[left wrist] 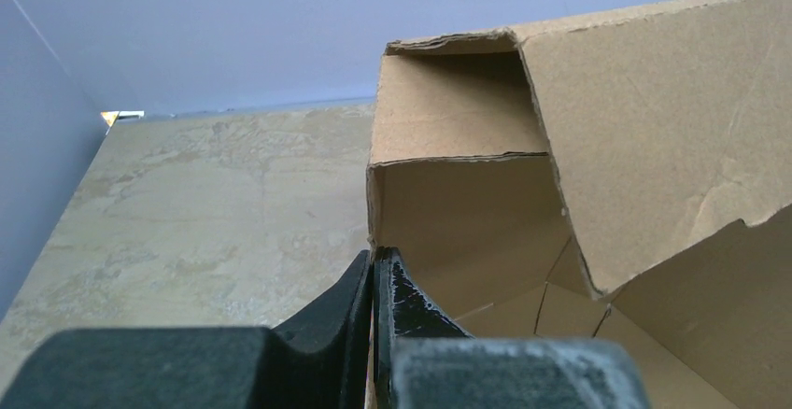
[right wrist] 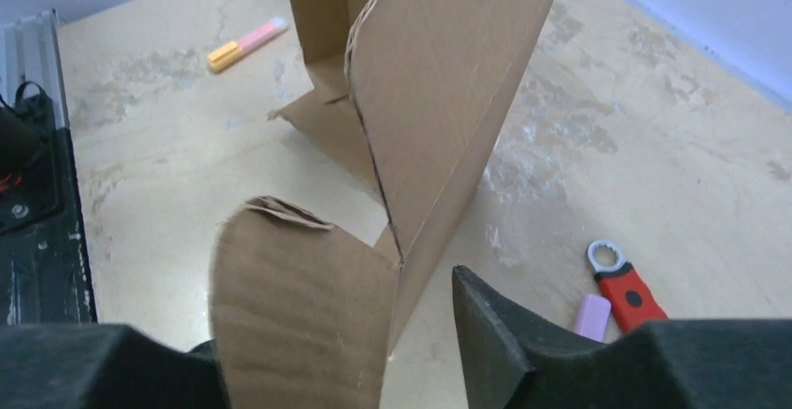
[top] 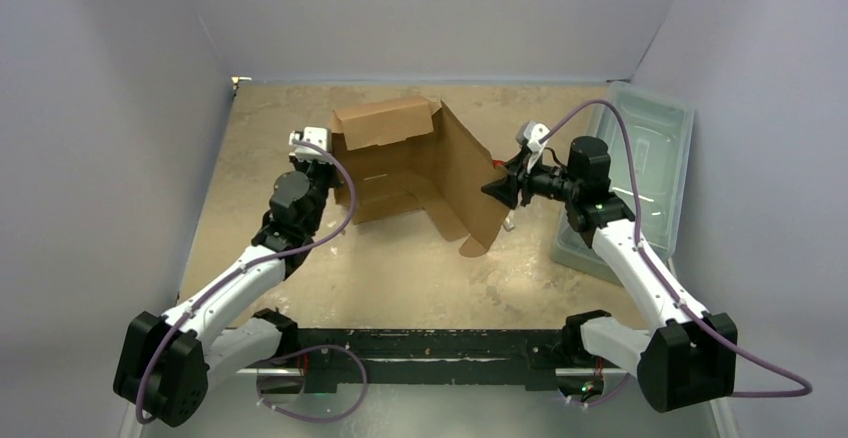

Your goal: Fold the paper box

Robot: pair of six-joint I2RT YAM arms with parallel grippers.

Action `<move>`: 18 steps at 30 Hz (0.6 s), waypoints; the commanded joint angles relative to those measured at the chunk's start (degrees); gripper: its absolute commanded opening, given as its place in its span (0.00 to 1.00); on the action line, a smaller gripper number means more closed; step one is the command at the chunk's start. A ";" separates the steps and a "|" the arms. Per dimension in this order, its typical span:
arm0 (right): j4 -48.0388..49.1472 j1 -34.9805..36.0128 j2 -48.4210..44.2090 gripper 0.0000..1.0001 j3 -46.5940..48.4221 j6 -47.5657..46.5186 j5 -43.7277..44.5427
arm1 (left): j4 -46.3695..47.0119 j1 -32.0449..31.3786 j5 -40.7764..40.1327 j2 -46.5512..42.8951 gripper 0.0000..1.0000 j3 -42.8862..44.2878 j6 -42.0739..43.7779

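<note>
Paper box (top: 400,173) sits mid-table toward the far side, half-formed. Left gripper (left wrist: 374,264) is pinched tight on its left wall edge. The right gripper (top: 495,190) has its fingers parted, with the rounded flap (right wrist: 299,306) loose in the gap. Nothing's clamping the tall panel (right wrist: 448,82), so I reckon it could spring back flat. The right wrist view shows the wrench (right wrist: 624,285) near its foot; overhead shows just a bit of it

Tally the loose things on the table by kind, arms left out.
box: 1
bin: 1
wrench: 1
marker: 1
lilac block: 1
Total: 5
</note>
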 commanded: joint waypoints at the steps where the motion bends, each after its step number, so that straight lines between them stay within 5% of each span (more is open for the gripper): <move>1: 4.99 -0.01 0.81 0.46 3.49 4.20 0.78 | 0.51 -0.61 1.43 -2.27 0.00 -0.37 -0.87; 9: 10.19 0.35 1.28 0.02 2.68 7.55 4.40 | -0.85 -1.50 1.97 -3.82 0.00 -0.73 -2.43; 18: 21.08 2.01 -3.93 0.00 -3.56 15.32 -9.35 | 2.27 -2.86 1.88 -1.69 0.00 -0.81 -3.45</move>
